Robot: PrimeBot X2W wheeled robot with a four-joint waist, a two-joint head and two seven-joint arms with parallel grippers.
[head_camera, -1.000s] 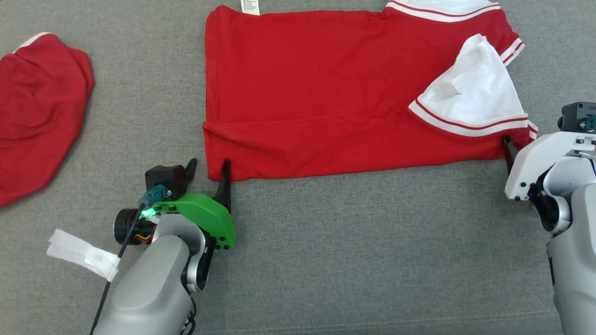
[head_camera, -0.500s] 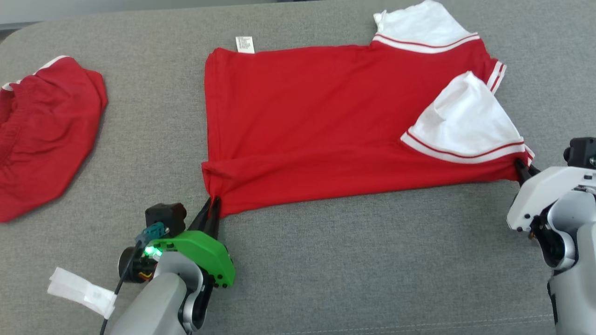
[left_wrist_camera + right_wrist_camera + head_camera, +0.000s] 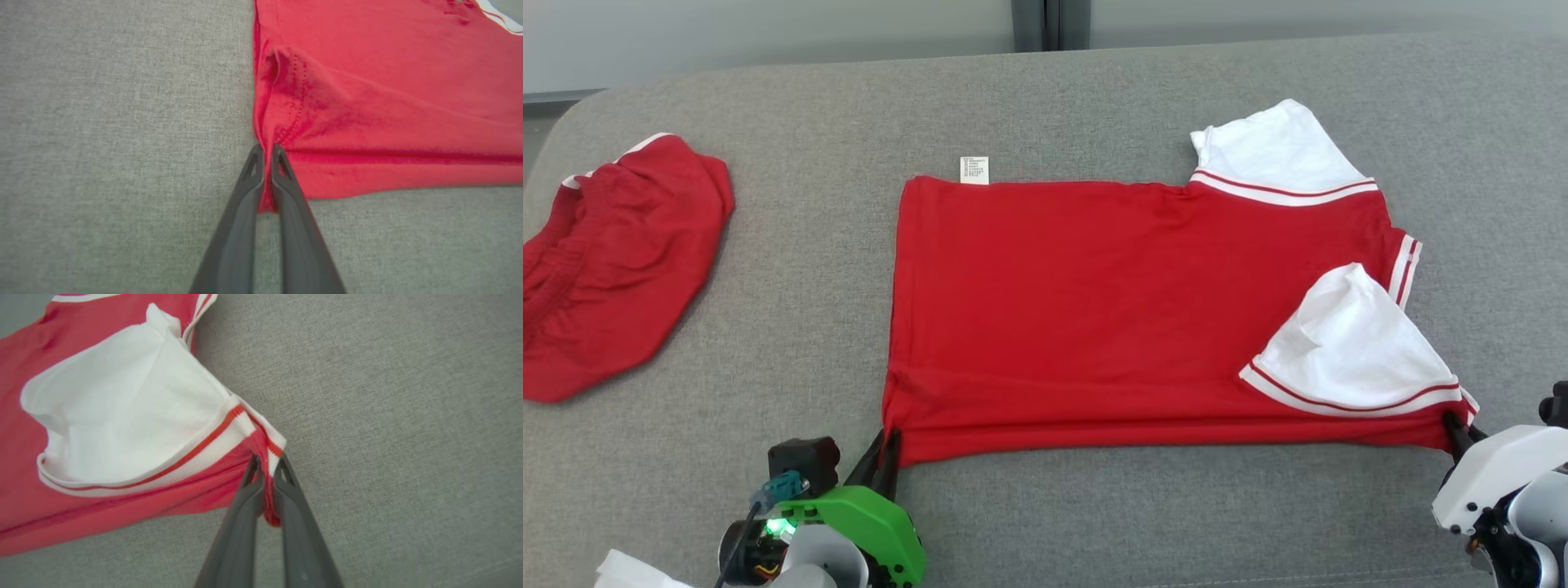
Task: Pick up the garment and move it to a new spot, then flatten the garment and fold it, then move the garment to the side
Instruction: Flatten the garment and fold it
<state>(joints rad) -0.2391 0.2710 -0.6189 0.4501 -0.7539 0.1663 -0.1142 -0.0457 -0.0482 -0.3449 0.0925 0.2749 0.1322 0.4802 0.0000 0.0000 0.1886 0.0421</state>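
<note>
In the head view, the shirt (image 3: 1094, 310) is laid flat on the grey surface (image 3: 1094, 523). Its near left corner is pinched by the left gripper (image 3: 888, 437), and its near right corner by the right gripper (image 3: 1450, 422).

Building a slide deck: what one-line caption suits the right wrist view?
The right gripper shut on a corner of the red shirt, beside its white sleeve, over grey upholstery.

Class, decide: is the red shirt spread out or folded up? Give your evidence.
Spread out. The shirt lies flat at full width; only one white sleeve is turned back onto it.
</note>
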